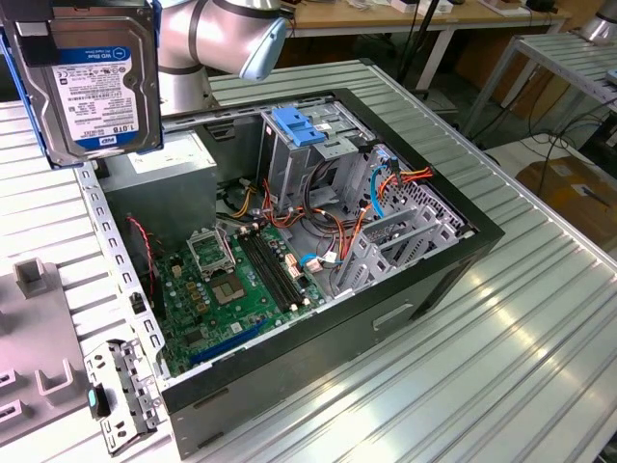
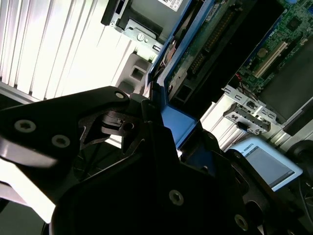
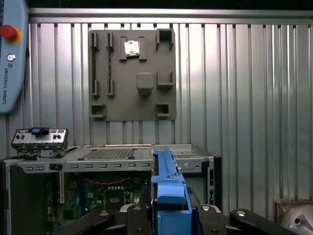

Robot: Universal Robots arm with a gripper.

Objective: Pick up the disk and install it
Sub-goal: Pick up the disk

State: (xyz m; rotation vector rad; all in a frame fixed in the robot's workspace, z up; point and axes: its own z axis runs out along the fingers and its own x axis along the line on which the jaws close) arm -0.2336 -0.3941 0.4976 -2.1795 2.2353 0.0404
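Note:
The disk (image 1: 96, 82) hangs in the air at the exterior view's upper left, label facing the camera, a blue carrier rail along its edge, high above the open computer case (image 1: 386, 318). In the first wrist view my gripper (image 3: 168, 209) is shut on the disk's blue rail (image 3: 165, 178), with a black finger on either side. The second wrist view shows the gripper (image 2: 156, 105) clamped on the blue carrier, and the disk's green circuit-board underside (image 2: 205, 44) reaching away from it.
Inside the case are a green motherboard (image 1: 231, 289), a grey drive cage with a blue handle (image 1: 299, 125), a grey power supply box (image 1: 164, 169) and loose cables. A grey fixture plate (image 3: 132, 73) and a metal bracket (image 1: 120, 395) lie beside the case. A teach pendant (image 3: 10, 54) lies on the ribbed table.

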